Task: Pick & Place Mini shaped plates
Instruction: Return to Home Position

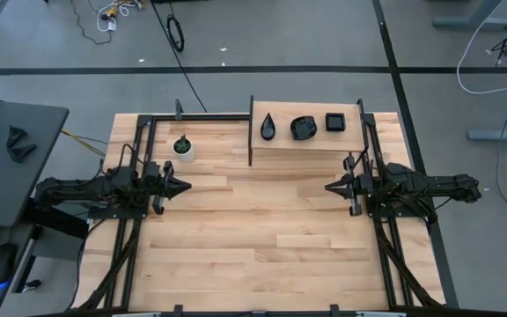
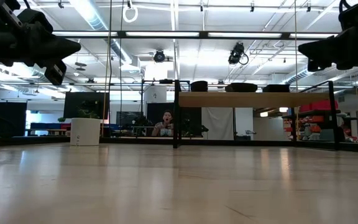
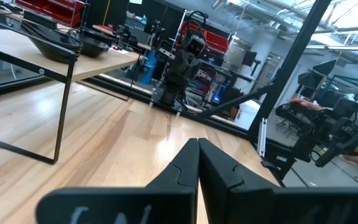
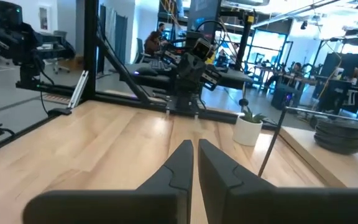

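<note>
Three mini shaped plates, glossy black, rest on a raised wooden shelf [image 1: 311, 143] at the table's far right: a teardrop one [image 1: 269, 127], a rounded one [image 1: 303, 128] and a square one [image 1: 335, 121]. From table height they show as dark dishes [image 2: 241, 87] on the shelf top. My left gripper [image 1: 184, 186] hovers shut over the table's left side and points level toward the right. My right gripper [image 1: 328, 187] hovers shut over the right side and points level toward the left. The two face each other with bare wood between them. Neither is near the plates.
A small white pot with a green plant [image 1: 182, 147] stands at the far left, just beyond my left gripper. Black frame rails [image 1: 252, 132] hold up the shelf and edge the table. A person [image 2: 165, 124] sits in the room behind. Bare wood [image 1: 253, 238] fills the middle and near side.
</note>
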Available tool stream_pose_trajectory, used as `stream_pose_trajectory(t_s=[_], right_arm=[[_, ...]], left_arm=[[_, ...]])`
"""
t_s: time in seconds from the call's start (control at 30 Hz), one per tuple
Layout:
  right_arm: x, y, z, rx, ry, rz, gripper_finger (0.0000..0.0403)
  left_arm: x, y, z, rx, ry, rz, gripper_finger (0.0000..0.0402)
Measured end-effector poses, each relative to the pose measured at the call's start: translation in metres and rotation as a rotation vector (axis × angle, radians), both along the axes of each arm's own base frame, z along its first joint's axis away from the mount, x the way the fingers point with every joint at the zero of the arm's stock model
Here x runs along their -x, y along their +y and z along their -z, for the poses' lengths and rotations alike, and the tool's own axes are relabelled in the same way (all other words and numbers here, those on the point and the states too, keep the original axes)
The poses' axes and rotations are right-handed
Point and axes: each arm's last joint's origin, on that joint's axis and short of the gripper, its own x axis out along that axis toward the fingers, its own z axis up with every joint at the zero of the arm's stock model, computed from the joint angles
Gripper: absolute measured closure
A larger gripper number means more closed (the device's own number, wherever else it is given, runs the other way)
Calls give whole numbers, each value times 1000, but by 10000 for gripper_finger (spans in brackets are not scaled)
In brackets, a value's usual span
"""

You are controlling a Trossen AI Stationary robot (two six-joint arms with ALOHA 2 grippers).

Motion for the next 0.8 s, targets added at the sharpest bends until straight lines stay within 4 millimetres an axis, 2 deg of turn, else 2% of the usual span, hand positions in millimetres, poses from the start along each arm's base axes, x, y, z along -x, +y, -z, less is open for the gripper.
stream_pose_trajectory(t_s=[0.8], right_arm=[[-1, 0, 2, -1, 13, 4, 376]], left_arm=[[0, 0, 0, 0, 0, 0, 392]])
